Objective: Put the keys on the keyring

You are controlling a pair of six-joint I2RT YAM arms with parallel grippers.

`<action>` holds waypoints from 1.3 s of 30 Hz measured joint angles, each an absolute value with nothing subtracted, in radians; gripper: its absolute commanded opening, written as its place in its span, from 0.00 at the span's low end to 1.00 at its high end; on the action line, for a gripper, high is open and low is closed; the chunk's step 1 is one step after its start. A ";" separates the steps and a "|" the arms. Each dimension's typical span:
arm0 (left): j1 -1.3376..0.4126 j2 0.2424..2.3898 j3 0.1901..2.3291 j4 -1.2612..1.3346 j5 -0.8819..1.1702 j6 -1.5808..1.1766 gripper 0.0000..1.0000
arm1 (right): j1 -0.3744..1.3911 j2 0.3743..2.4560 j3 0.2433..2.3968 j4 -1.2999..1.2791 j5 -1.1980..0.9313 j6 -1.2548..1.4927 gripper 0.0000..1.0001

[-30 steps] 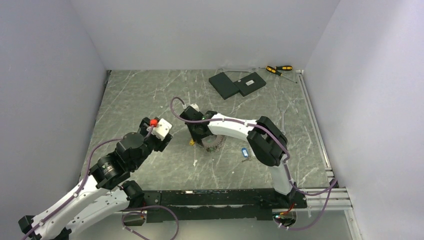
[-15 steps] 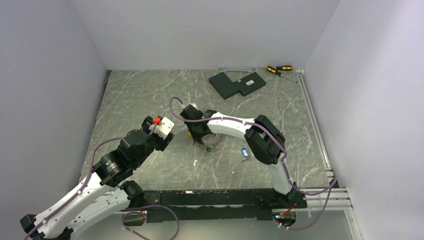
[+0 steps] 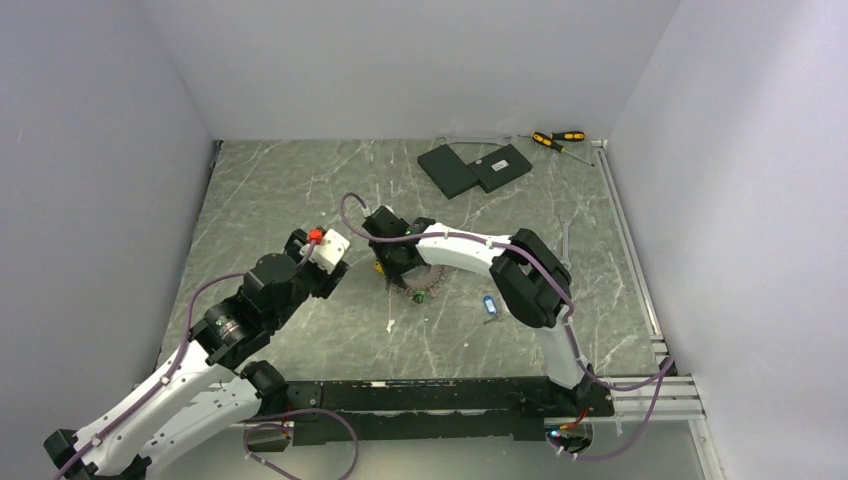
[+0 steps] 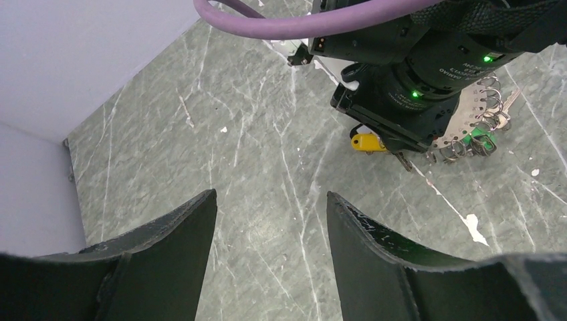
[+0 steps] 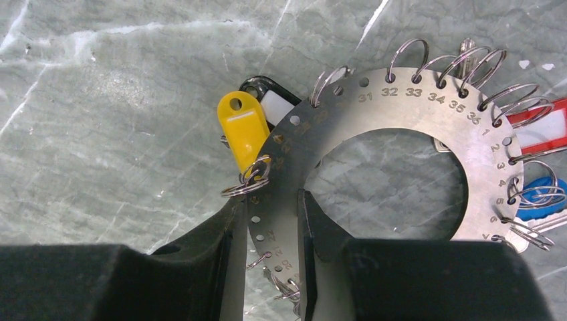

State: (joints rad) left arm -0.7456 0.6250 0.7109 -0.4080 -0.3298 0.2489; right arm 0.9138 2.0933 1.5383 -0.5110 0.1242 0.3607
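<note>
The keyring (image 5: 401, 107) is a flat metal ring with numbered holes and several small split rings. My right gripper (image 5: 267, 197) is shut on its band, one finger on each edge. A yellow key (image 5: 246, 130) hangs from a split ring just beyond the fingers, and red (image 5: 545, 124) and blue (image 5: 541, 200) keys hang on the far side. In the top view the keyring (image 3: 427, 285) sits mid-table under the right gripper (image 3: 395, 275), and a loose blue key (image 3: 489, 305) lies to its right. My left gripper (image 4: 271, 195) is open and empty, left of the yellow key (image 4: 369, 142).
Two black slabs (image 3: 475, 168) and yellow-and-black screwdrivers (image 3: 558, 139) lie at the back right. A small white scrap (image 3: 391, 325) lies in front of the keyring. A metal rail (image 3: 630, 250) runs along the table's right edge.
The right gripper has shifted slightly left and back with the keyring. The left gripper has edged a little right and back toward it.
</note>
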 measured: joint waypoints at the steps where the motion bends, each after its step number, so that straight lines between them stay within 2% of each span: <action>1: -0.744 0.626 0.711 -0.408 -0.329 0.249 0.66 | 0.913 2.093 1.538 -0.509 0.119 0.360 0.11; 6: -0.733 0.633 0.711 -0.408 -0.318 0.249 0.65 | 0.918 2.093 1.536 -0.490 0.087 0.357 0.14; 11: -0.728 0.638 0.711 -0.408 -0.311 0.249 0.64 | 0.949 2.093 1.533 -0.471 0.064 0.347 0.40; 15: -0.726 0.639 0.711 -0.408 -0.311 0.249 0.64 | 0.988 2.092 1.514 -0.454 0.001 0.348 0.54; 25: -0.723 0.639 0.711 -0.408 -0.312 0.249 0.63 | 1.019 1.995 1.422 -0.442 -0.017 0.347 0.69; 33: -0.721 0.638 0.711 -0.408 -0.313 0.249 0.62 | 0.950 1.900 1.426 -0.455 0.068 0.343 0.69; 39: -0.721 0.623 0.711 -0.409 -0.327 0.249 0.62 | 0.889 1.951 1.533 -0.499 0.104 0.326 0.60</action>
